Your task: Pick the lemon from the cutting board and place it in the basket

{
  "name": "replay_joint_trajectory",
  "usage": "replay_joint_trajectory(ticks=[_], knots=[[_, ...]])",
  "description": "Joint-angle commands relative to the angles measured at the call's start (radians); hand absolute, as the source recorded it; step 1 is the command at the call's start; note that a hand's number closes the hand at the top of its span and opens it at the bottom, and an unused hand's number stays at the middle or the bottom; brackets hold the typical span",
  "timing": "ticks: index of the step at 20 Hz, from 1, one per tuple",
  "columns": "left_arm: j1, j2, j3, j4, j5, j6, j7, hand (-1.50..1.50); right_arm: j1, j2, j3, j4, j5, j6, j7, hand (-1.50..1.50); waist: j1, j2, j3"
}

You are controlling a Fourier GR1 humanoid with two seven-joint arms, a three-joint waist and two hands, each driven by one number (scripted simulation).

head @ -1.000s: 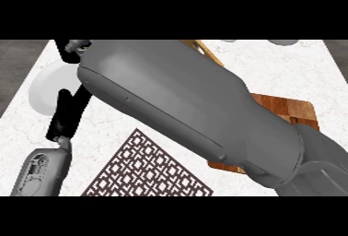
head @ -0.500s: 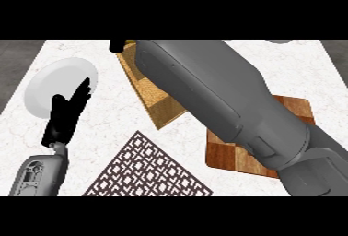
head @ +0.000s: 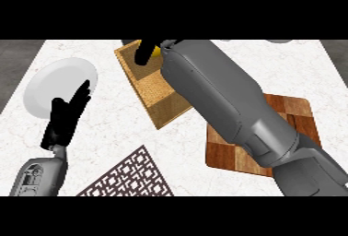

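Toward the counter's far left corner sits a white plate point(head: 60, 76). Just in front of it the left hand point(head: 65, 120) rests open, fingers straight and holding nothing. A patterned mat point(head: 132, 177) lies at the near edge. At the middle of the far edge is the woven basket point(head: 162, 99), and over its far end the right hand point(head: 145, 54) is curled round the lemon point(head: 157, 50), of which only a yellow sliver shows. On the right, the cutting board point(head: 297, 115) carries no lemon. By my reckoning the pick and carry are done; only lowering and letting go remain.
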Motion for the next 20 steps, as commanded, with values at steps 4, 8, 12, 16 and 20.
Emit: replay_joint_trajectory(ticks=[4, 8, 12, 16, 20], knots=[[-0.030, 0.010, 0.025, 0.034, 0.008, 0.000, -0.008, 0.00, 0.079, 0.025, -0.102, 0.064, -0.068, -0.120, -0.041, -1.50, 0.000, 0.002, 0.000], [-0.057, 0.002, 0.013, 0.031, 0.004, -0.004, -0.003, 0.00, 0.102, 0.026, -0.084, 0.075, -0.116, -0.212, -0.128, -1.50, 0.016, 0.005, 0.000], [0.018, -0.011, 0.004, 0.029, 0.004, -0.010, -0.051, 0.00, 0.140, -0.003, -0.150, 0.069, -0.084, -0.317, -0.221, -1.50, 0.003, 0.002, 0.000], [-0.028, -0.020, 0.004, 0.048, -0.021, 0.026, -0.019, 0.00, 0.169, 0.026, -0.168, -0.004, -0.063, -0.496, -0.189, -1.50, -0.014, -0.003, 0.000], [-0.005, 0.019, 0.036, 0.012, 0.012, -0.011, -0.007, 0.00, 0.182, -0.024, -0.202, -0.077, -0.037, -0.531, -0.114, -1.50, -0.020, -0.009, 0.000]])
